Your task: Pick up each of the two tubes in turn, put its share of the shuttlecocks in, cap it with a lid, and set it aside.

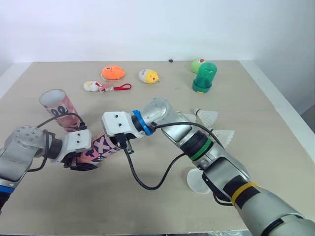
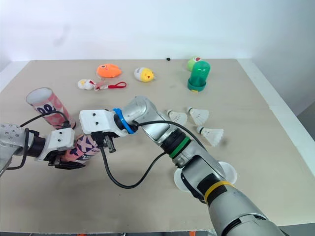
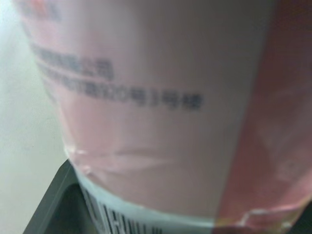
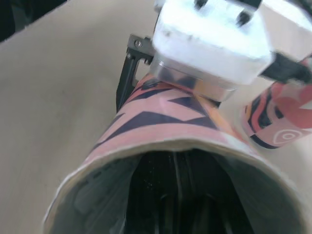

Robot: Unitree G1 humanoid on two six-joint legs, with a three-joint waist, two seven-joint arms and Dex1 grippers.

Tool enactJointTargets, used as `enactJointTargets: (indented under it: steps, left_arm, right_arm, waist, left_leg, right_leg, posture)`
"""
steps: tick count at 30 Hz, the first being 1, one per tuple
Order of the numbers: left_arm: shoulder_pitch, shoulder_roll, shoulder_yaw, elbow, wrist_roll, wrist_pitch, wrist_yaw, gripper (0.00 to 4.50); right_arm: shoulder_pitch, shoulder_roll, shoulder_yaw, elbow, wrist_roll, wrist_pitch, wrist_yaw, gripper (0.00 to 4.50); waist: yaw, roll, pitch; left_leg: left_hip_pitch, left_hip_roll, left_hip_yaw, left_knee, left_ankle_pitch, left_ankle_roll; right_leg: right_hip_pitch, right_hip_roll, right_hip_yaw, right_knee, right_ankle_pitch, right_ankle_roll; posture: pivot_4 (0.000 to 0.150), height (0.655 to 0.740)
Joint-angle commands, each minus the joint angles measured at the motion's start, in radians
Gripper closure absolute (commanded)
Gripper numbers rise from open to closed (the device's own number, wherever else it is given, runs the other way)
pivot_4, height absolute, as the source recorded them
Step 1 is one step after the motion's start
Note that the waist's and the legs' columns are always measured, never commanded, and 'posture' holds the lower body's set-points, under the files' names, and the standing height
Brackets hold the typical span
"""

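My left gripper (image 1: 81, 158) is shut on a pink patterned tube (image 1: 101, 147), held tilted low over the table with its open mouth toward the right arm. One black finger (image 3: 53, 195) lies against the tube's printed wall (image 3: 161, 97). My right gripper (image 1: 125, 145) sits right at that mouth, and the right wrist view looks into the tube's dark bore (image 4: 175, 195). A second pink tube (image 1: 57, 107) stands open-topped at the left. Three shuttlecocks (image 1: 206, 116) (image 1: 225, 135) (image 2: 177, 117) lie on the table right of centre.
Two white lids (image 2: 227, 173) (image 1: 198, 182) lie near the right forearm. A green capsule toy (image 1: 204, 76), a green ball (image 1: 198, 64), small plush toys (image 1: 113, 73) (image 1: 148, 76) and a red-strapped keychain (image 1: 106, 87) sit along the far side. The table's edge (image 1: 280, 105) runs down the right.
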Motion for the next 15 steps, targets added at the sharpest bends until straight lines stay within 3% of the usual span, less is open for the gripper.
enactJointTargets:
  steps: [1, 9, 15]
  left_arm:
    - [0.003, -0.011, -0.017, -0.022, 0.001, 0.012, 0.012, 1.43]
    - [0.010, -0.035, 0.010, -0.037, -0.024, -0.005, 0.030, 1.43]
    - [-0.051, -0.117, 0.080, -0.092, -0.153, 0.059, 0.055, 1.43]
  right_arm:
    - [-0.018, 0.028, -0.023, -0.044, 0.005, -0.028, 0.016, 4.35]
    - [0.007, -0.166, -0.189, -0.288, 0.147, 0.132, 0.123, 4.35]
    - [0.089, -0.372, -0.326, -0.479, 0.261, 0.297, 0.156, 4.35]
  waist:
    - [0.000, 0.000, 0.000]
    - [0.003, 0.000, 0.000]
    - [0.000, -0.003, 0.001]
  left_leg:
    - [0.000, 0.000, 0.000, 0.000, 0.000, 0.000]
    - [-0.001, -0.001, -0.001, 0.000, 0.000, 0.000]
    - [-0.001, -0.001, -0.001, 0.000, 0.000, 0.000]
  right_leg:
    - [0.000, 0.000, 0.000, 0.000, 0.000, 0.000]
    - [0.000, -0.002, 0.000, 0.000, -0.001, 0.001]
    - [0.000, -0.002, -0.001, 0.000, -0.001, 0.001]
  posture:
    - [0.150, 0.7400]
    - [0.150, 0.7400]
    - [0.150, 0.7400]
